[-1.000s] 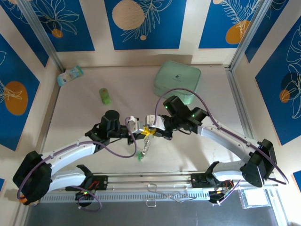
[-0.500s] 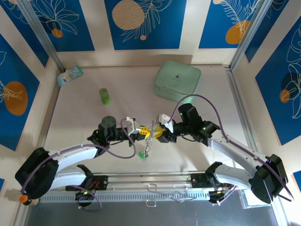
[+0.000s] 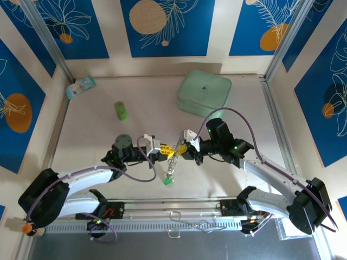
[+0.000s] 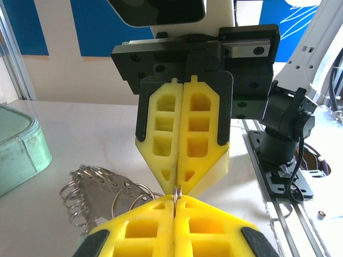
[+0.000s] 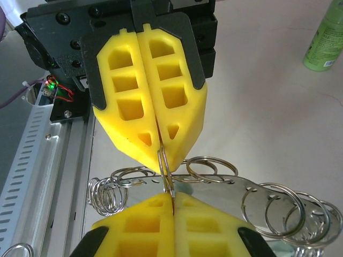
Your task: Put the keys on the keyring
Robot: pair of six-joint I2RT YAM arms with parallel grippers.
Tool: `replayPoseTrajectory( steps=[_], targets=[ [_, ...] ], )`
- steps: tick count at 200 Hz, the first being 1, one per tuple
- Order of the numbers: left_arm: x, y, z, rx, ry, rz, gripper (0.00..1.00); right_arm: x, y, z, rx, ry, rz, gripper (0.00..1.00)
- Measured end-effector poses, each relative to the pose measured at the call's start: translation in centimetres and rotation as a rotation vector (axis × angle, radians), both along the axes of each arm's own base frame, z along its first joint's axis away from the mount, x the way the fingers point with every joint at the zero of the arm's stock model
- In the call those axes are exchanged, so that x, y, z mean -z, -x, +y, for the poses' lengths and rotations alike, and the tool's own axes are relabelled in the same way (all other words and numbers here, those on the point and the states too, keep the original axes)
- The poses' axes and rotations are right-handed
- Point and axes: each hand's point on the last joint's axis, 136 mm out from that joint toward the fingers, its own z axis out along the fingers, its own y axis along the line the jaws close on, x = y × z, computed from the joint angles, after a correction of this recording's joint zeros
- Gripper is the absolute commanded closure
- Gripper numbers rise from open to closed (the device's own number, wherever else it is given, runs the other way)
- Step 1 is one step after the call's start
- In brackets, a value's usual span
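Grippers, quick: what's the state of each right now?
Left gripper: closed, pinching a thin ring of the keyring.
Right gripper: closed, pinching the same ring from the opposite side.

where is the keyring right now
Top view: the keyring is at table centre, pinched between the left gripper and right gripper tips, with a green key at its near end.
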Motion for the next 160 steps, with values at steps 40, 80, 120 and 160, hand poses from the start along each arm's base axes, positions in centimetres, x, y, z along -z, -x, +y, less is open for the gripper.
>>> replayPoseTrajectory(
  steps=[40,80,120,160],
  targets=[
    [-0.5,-0.2,-0.1,-0.002,0.040,0.027,1.00,0.3,-0.1,0.4,-0.011,-0.005,0.013,0.82],
    [-1.7,-0.2,-0.1,0.000,0.084,0.001,1.00,-0.7,0.3,0.0,-0.003,-0.038,-0.015,0.75],
    [-1.8,-0.3,-0.2,0.001,0.095,0.000,1.00,-1.8,0.2,0.1,0.002,-0.072,-0.046,0.76],
    [-1.7,-0.2,-0.3,0.005,0.096,0.001,1.00,-2.0,0.0,0.3,0.008,-0.083,-0.048,0.89]
  ],
)
